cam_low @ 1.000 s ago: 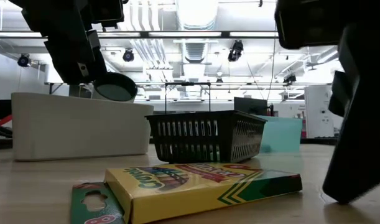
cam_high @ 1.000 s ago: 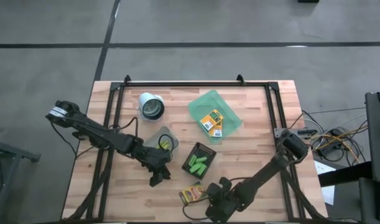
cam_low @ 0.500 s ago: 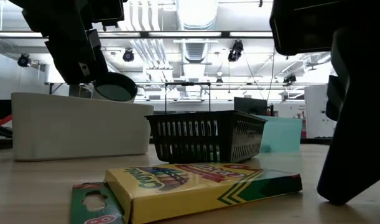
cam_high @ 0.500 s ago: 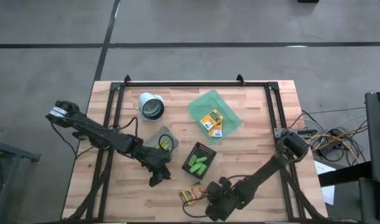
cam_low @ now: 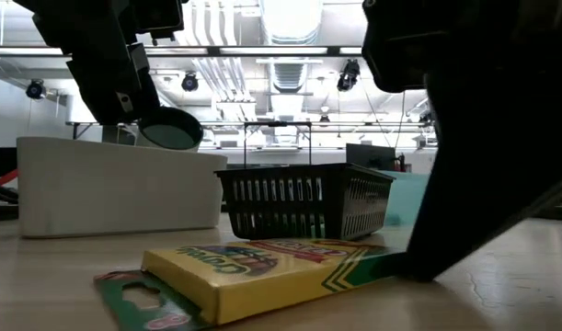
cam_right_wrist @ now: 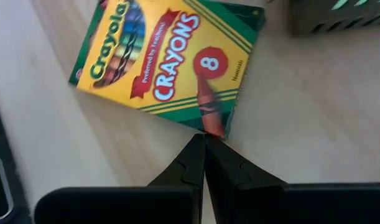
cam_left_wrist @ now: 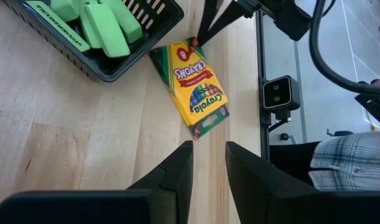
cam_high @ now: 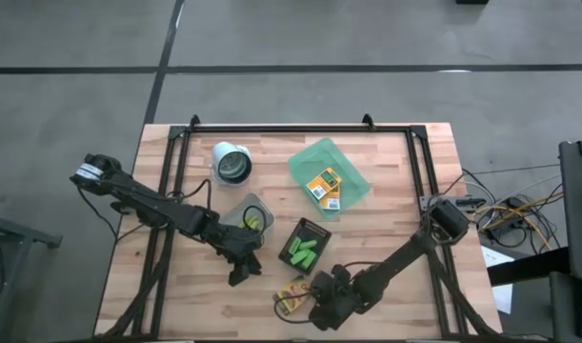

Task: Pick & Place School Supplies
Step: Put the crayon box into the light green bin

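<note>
White cup (cam_high: 232, 163), green tray (cam_high: 352, 189), black basket (cam_high: 319, 230)

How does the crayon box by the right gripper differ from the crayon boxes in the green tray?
The loose crayon box lies alone on the bare table, with the shut right gripper at its edge. The other crayon boxes sit side by side inside the green tray, with no gripper near. The loose box is yellow and green, the others orange and white, and all lie flat.

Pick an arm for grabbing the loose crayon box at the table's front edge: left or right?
Right. The right gripper has its shut fingertips at the crayon box's edge, though it must open first. The left gripper hangs open off to the side near the black basket, farther from the box.
</note>
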Available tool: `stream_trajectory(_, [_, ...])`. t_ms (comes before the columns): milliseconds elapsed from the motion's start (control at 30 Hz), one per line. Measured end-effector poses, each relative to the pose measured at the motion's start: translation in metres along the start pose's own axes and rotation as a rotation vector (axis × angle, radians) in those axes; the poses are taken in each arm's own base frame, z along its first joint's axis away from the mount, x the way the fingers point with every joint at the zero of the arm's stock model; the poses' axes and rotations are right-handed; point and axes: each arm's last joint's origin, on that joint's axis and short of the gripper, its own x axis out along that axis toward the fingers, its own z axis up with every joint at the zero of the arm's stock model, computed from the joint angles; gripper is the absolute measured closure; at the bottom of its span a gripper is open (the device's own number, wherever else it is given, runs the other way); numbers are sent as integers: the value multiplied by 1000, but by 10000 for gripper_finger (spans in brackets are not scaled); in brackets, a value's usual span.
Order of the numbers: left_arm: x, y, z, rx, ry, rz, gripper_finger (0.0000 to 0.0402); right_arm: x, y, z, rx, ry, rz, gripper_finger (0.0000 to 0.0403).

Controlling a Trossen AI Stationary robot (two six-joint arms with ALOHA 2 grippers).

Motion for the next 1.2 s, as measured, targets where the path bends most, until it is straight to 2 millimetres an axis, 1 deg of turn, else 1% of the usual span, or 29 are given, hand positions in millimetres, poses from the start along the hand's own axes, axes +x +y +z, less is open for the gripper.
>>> stream_trajectory(233, [0, 0, 0, 0, 0, 0, 303, 2, -5, 3, -3, 0, -42, 394])
stream_trajectory(467, [0, 0, 0, -2, 0, 0, 303, 3, -9, 6, 1, -90, -92, 394])
stream_trajectory(567, [0, 0, 0, -3, 0, 0, 303, 4, -11, 8, 27, -94, -106, 394])
stream_trajectory(667, [0, 0, 0, -7, 0, 0, 303, 4, -11, 8, 6, -95, -109, 394])
stream_trajectory(767, [0, 0, 0, -30, -1, 0, 303, 0, -5, 4, -53, -94, -72, 394])
stream_trajectory(867, [0, 0, 0, -55, 0, -1, 303, -5, 11, 1, -92, -122, 29, 394])
stream_trajectory(967, [0, -1, 0, -97, 0, -2, 303, -10, 21, 2, -65, -166, 114, 394])
stream_trajectory(1100, [0, -1, 0, -115, -6, -9, 303, -8, 22, 3, -2, -196, 123, 394])
stream_trajectory(1200, [2, 0, -1, -175, -33, -41, 303, -8, 22, 5, 33, -257, 105, 394])
